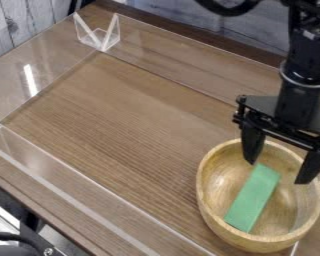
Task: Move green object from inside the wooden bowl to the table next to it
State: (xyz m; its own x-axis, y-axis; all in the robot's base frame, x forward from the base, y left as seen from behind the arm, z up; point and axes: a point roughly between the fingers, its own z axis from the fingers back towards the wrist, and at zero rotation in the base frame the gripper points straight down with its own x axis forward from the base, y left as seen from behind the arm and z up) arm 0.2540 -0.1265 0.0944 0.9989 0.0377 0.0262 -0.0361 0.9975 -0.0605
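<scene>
The black gripper (282, 160) points straight down over the wooden bowl (216, 205), jaws spread wide and holding nothing. Below it the green object (255, 196) lies flat inside the bowl, near the table's (116, 125) front right corner. Low clear acrylic walls (43, 62) border the brown wood-grain surface.

Table (123, 110) left of the wooden bowl (216, 215) lies open (acrylic walls (36, 175) border it).

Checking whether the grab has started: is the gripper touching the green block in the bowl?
Apart. The camera view shows the open gripper above the wooden bowl, with bare bowl wood between its fingertips and the green block.
</scene>
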